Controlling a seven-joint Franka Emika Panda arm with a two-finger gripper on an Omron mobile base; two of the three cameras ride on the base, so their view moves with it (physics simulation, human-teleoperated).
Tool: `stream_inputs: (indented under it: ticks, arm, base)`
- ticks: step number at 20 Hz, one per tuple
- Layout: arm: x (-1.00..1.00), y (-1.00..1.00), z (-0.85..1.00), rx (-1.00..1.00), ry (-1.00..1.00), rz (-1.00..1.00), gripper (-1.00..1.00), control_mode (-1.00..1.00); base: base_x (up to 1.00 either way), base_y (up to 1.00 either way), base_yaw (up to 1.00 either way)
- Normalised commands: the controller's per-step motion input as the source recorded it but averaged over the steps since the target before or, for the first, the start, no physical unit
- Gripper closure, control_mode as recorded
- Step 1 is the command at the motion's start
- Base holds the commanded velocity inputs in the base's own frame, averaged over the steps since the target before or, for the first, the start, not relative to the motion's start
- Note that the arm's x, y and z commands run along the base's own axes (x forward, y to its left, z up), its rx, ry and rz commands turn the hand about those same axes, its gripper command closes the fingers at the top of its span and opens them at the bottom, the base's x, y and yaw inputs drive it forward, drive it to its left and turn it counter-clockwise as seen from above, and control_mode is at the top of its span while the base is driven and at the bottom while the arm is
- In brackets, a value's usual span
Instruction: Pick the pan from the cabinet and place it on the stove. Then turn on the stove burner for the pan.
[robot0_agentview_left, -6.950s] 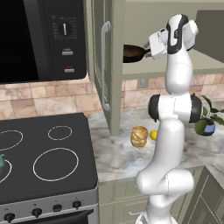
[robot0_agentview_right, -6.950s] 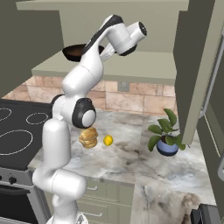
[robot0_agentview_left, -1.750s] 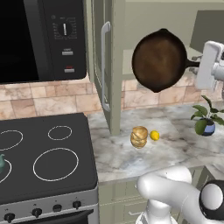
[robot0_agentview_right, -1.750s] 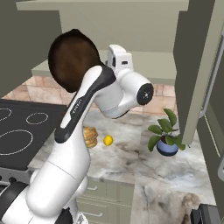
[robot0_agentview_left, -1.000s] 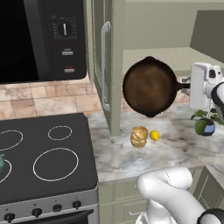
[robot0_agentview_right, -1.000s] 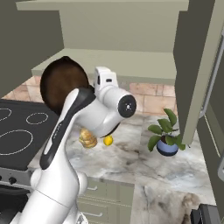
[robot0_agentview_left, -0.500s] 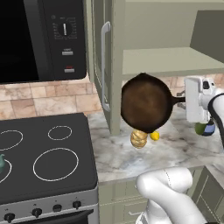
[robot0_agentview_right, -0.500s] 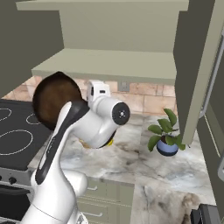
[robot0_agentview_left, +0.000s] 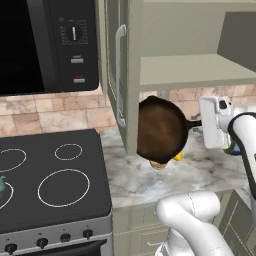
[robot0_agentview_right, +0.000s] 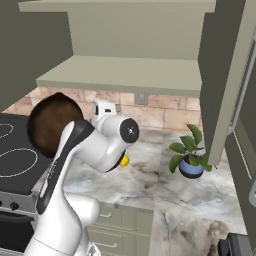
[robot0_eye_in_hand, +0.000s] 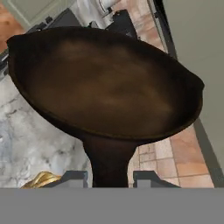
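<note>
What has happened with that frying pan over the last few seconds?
The pan, gripped by its handle in the end effector, has come out of the cabinet and sunk lower, tipped on edge, toward the stove. The grip has not changed. The potted plant and countertop items stayed put.

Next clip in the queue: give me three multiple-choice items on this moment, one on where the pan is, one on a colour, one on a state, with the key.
1. Where is the pan?
A. on the stove
B. in the air over the counter
C. on the cabinet shelf

2. What colour is the pot of the plant?
A. blue
B. red
C. white

3. How does the tool stand?
A. open and empty
B. shut on the pan's handle
C. shut on a knob

Key: 1 B, the pan hangs tilted beside the cabinet, right of the stove. 2 A, the pot is blue. 3 B, the hand view shows the handle between the fingertips.
</note>
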Motion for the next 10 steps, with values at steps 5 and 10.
stream_inputs:
  ticks: [5, 10]
  arm:
    - [-0.06, 0.39, -0.18, 0.00, 0.13, 0.06, 1.00, -1.00]
    - [-0.01, 0.48, -0.17, 0.00, 0.17, 0.06, 1.00, -1.00]
  base:
    - [0.00, 0.00, 0.00]
    - [0.00, 0.00, 0.00]
